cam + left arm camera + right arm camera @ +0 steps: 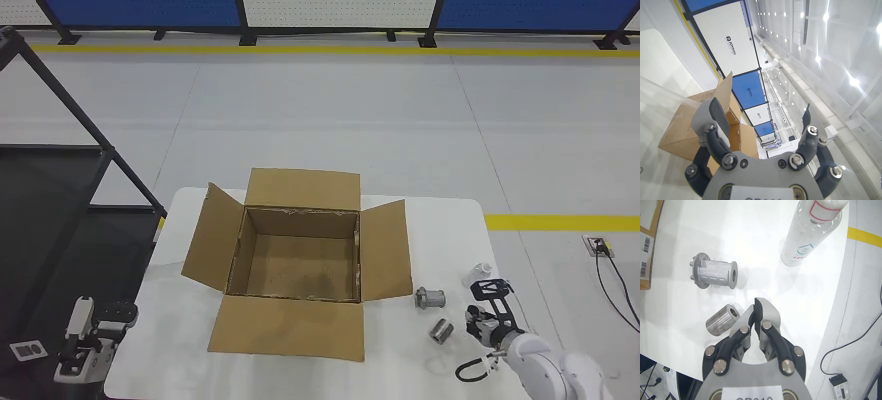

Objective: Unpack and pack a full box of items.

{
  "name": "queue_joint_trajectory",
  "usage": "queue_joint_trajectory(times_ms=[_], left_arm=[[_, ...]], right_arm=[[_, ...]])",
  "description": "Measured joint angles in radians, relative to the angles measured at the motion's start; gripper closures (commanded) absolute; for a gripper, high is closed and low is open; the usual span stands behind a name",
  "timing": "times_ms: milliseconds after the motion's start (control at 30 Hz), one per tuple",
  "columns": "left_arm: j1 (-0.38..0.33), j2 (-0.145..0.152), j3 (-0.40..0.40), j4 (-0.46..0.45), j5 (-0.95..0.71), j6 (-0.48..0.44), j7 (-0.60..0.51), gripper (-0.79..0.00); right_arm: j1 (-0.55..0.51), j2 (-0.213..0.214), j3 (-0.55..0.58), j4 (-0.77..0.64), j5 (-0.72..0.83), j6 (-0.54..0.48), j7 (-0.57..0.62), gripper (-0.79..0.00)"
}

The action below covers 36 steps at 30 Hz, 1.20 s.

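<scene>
An open cardboard box (300, 265) stands in the middle of the white table (450, 225), its inside bare. To its right lie a flanged metal part (431, 297) (714, 273) and a small metal cylinder (441, 329) (722, 323), and a clear bottle (482, 269) (806, 236) stands there. My right gripper (489, 291) (756, 308) is shut on nothing, just above the table, beside the cylinder and short of the bottle. My left gripper (761, 106) is open and empty, tilted up towards the ceiling, with the box (696, 128) off to one side.
My left arm (85, 345) sits off the table's left edge, by a black frame (90, 150). The box's four flaps are folded outward. A cable (615, 290) and a floor socket lie right of the table. Bare tabletop lies behind the bottle.
</scene>
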Motion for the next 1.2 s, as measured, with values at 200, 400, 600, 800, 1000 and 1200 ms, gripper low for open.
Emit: queue_joint_trajectory(times_ms=[200,400,600,800,1000,1200], left_arm=[[0.003,-0.001,0.006,-0.002,0.008,-0.004,0.006,-0.785],[0.005,-0.001,0.009,-0.001,0.012,-0.007,0.008,-0.785],[0.007,-0.001,0.010,0.000,0.013,-0.010,0.007,-0.785],[0.007,0.000,0.008,0.004,0.009,-0.012,0.004,-0.785],[0.004,0.000,0.004,0.012,0.003,-0.013,0.003,-0.785],[0.000,0.001,0.000,0.014,-0.002,-0.011,0.003,-0.785]], right_arm=[[-0.019,0.006,0.004,-0.027,-0.003,-0.079,-0.025,0.000],[-0.067,0.014,0.002,-0.072,-0.033,-0.200,-0.074,-0.314],[-0.058,0.013,-0.045,-0.061,-0.055,-0.210,-0.089,-0.382],[-0.018,0.010,-0.094,-0.028,-0.076,-0.191,-0.081,-0.446],[0.011,0.006,-0.130,-0.004,-0.076,-0.173,-0.079,-0.493],[0.036,0.001,-0.165,0.014,-0.079,-0.147,-0.090,-0.779]])
